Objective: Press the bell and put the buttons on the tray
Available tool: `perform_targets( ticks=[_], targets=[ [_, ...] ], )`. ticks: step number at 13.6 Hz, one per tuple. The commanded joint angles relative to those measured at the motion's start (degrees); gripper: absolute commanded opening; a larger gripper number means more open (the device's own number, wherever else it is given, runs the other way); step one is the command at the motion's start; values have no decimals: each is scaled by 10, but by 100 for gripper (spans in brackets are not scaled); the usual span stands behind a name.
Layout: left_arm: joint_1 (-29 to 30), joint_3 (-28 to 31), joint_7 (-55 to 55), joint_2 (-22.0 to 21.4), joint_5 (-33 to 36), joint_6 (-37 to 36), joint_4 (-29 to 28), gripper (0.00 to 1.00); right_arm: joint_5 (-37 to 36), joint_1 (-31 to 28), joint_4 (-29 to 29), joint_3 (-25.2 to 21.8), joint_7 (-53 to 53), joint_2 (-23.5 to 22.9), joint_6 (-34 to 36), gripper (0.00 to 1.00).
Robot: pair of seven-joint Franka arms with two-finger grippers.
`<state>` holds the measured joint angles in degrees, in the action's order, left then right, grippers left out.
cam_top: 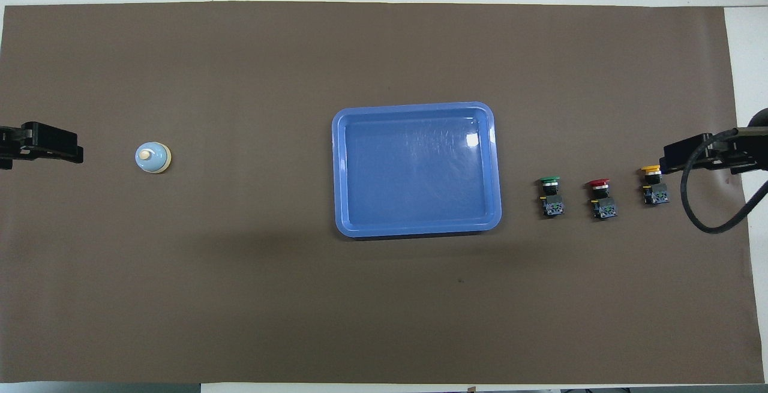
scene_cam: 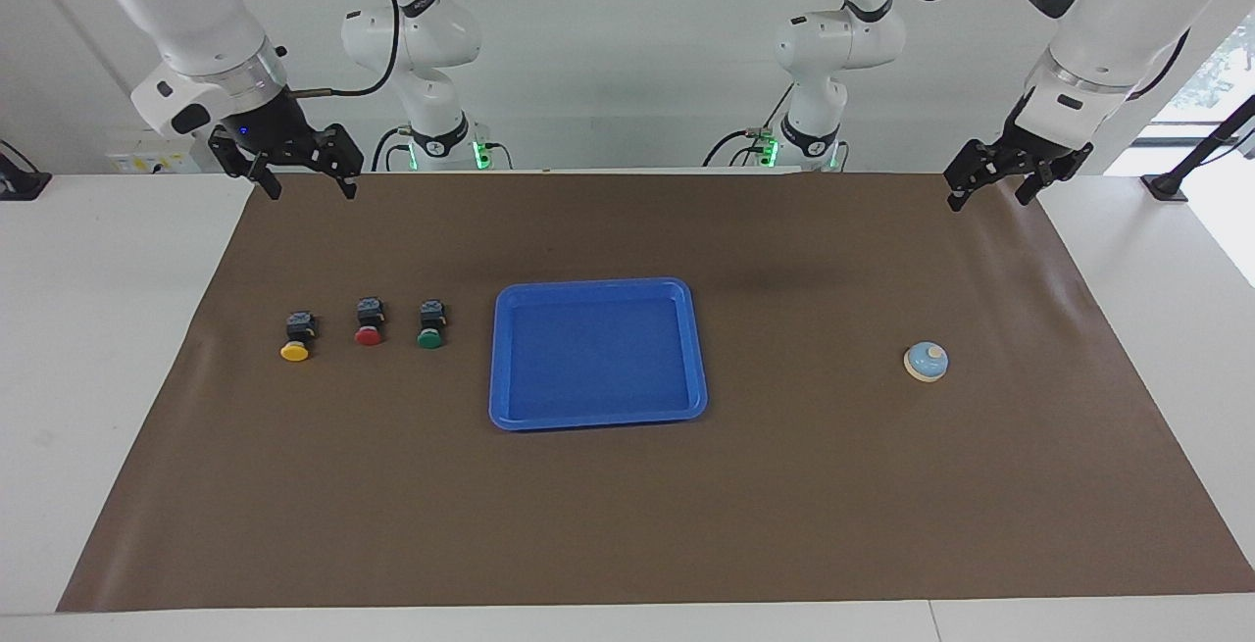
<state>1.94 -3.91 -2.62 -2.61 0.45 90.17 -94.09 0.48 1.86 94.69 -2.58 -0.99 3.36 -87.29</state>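
The light blue bell (scene_cam: 926, 362) (cam_top: 153, 157) stands on the mat toward the left arm's end of the table. The blue tray (scene_cam: 598, 286) (cam_top: 414, 107) lies in the middle with nothing in it. Beside it, toward the right arm's end, three buttons sit in a row: green (scene_cam: 430, 324) (cam_top: 551, 195), red (scene_cam: 369, 321) (cam_top: 602, 198), yellow (scene_cam: 296, 335) (cam_top: 654, 186). My right gripper (scene_cam: 310, 191) (cam_top: 667, 162) hangs open over the middle of the mat's right end, holding nothing. My left gripper (scene_cam: 988, 199) (cam_top: 77, 148) hangs open over the middle of the mat's left end, also holding nothing.
A brown mat (scene_cam: 627, 505) covers most of the white table (scene_cam: 98, 328). A black cable (cam_top: 708, 219) loops down from the right wrist, beside the yellow button in the overhead view.
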Motion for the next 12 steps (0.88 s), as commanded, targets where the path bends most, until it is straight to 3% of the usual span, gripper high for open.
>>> perform_targets(
  ticks=[1,9,11,12],
  targets=[
    [-2,0,-9,-3,-5,1,0,100,-7,-7,-7,5,17,-3,11,100],
    [1,1,-12,-16,-5,13,-29,97,-7,-7,-7,5,18,-2,12,100],
    [8,4,-5,-29,-5,51,-63,21,-7,-7,-7,5,17,-3,12,100],
    [8,4,-3,-32,-5,68,-81,0,-7,-7,-7,5,17,-2,12,100]
  ],
)
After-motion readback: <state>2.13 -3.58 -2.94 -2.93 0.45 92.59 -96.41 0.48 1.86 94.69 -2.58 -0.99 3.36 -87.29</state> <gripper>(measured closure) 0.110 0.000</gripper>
